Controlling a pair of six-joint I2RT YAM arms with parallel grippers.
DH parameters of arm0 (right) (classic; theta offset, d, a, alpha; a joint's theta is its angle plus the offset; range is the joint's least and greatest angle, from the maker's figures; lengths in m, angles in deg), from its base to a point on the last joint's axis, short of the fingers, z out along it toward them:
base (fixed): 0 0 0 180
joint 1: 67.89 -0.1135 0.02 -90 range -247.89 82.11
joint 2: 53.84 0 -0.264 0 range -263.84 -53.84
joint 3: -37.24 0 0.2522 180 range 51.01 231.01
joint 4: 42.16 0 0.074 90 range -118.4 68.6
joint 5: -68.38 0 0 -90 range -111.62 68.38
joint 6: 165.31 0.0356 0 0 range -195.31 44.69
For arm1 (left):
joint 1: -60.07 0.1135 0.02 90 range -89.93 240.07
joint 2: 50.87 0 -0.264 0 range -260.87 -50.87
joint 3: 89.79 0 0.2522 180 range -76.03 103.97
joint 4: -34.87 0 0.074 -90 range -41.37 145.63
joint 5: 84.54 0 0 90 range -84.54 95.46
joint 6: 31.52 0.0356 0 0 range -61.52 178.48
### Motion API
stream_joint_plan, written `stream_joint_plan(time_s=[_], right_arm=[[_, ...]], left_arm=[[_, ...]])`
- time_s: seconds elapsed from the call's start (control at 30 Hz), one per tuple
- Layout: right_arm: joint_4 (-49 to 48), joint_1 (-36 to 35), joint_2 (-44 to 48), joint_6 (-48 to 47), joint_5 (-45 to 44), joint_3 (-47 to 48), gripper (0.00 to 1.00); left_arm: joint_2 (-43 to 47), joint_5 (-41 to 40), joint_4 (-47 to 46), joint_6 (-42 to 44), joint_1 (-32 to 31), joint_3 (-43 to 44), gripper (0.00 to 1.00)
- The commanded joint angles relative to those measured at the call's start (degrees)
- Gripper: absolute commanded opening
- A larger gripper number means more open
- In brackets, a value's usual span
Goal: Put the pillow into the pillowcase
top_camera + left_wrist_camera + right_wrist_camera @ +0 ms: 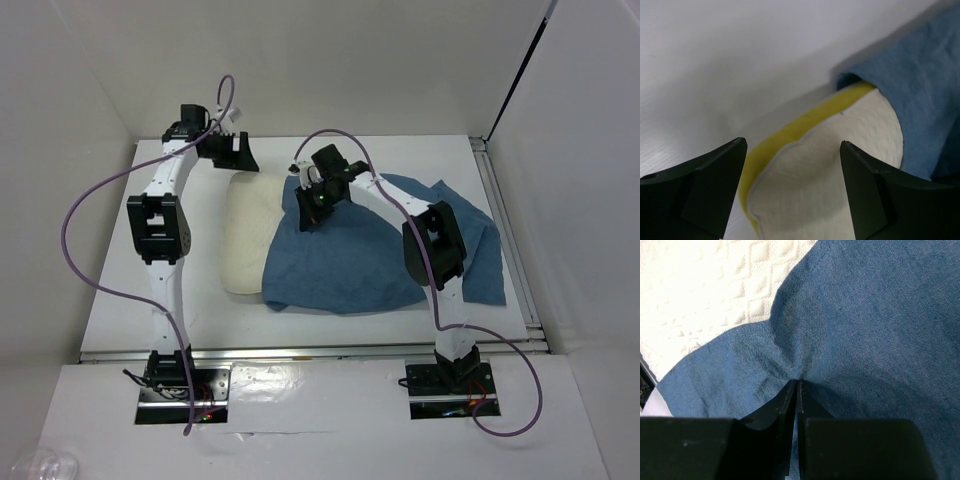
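The white surface (330, 150) carried the blue pillowcase (350, 265) at centre-right, partly masked by the right arm (435, 245); the pillow (245, 235) lay centre-left, its right part hidden beneath the cloth; the left gripper (792, 150) had its jaws wide and empty over the pillow's upper end; the right gripper (796, 386) had its jaws pinched on bunched pillowcase fabric.

One pillow (245, 235), one pillowcase (350, 262), two arms (158, 230) (432, 245), two grippers (238, 158) (308, 215)

Robotics lab: white enclosure walls (330, 60), bolted arms (158, 235).
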Motion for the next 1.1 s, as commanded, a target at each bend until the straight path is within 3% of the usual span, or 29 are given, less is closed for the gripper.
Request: stream_joint_plan(time_s=[0.0, 0.23, 0.37, 0.43, 0.5, 0.53, 0.57, 0.67, 0.7, 0.73, 0.9, 1.07], right_arm=[[2.94, -0.47, 1.56, -1.09, -0.59, 1.55, 0.12], [2.94, -0.47, 1.55, -1.09, -0.59, 1.03, 0.12], [2.94, -0.47, 1.55, -1.09, -1.73, 1.03, 0.12], [2.94, -0.47, 1.55, -1.09, -2.25, 1.03, 0.12], [2.94, -0.47, 0.93, -1.09, -2.25, 1.64, 0.12], [2.94, -0.99, 0.41, -1.09, -2.25, 2.16, 0.12], [2.94, -1.00, 0.41, -1.09, -2.78, 2.69, 0.12], [2.94, -1.00, 0.41, 0.23, -3.31, 4.10, 0.26], [2.94, -1.00, 0.41, 1.62, -2.79, 4.71, 0.42], [2.33, -1.00, 0.41, 2.15, -2.09, 6.37, 0.47], [1.18, 0.84, -0.73, 6.02, 4.59, 14.90, 0.53], [-0.31, 2.34, -3.71, 11.29, 5.49, 27.79, 0.59]], left_arm=[[-2.49, 14.47, 11.47, 8.65, -0.31, 1.26, 0.89], [-3.29, 17.40, 23.10, 22.02, -0.31, -6.91, 0.89], [-5.65, 18.72, 31.70, 30.00, 0.22, -4.73, 0.84], [-8.64, 20.47, 38.56, 32.91, 0.22, -1.83, 0.65], [-9.27, 21.36, 40.07, 34.60, 0.22, -2.61, 0.31], [-7.35, 21.97, 40.07, 35.82, 0.22, -5.57, 0.04], [-6.38, 22.58, 40.07, 36.61, 0.22, -6.73, 0.00], [0.73, 22.42, 35.52, 37.32, 0.83, -12.44, 0.00], [3.19, 21.19, 33.07, 34.97, 0.83, -15.94, 0.00], [6.00, 18.22, 29.56, 33.21, 1.44, -18.06, 0.00], [24.88, 7.05, 9.27, 27.58, 1.45, -28.97, 0.00], [35.10, 1.07, 0.71, 26.95, 1.45, -35.47, 0.00]])
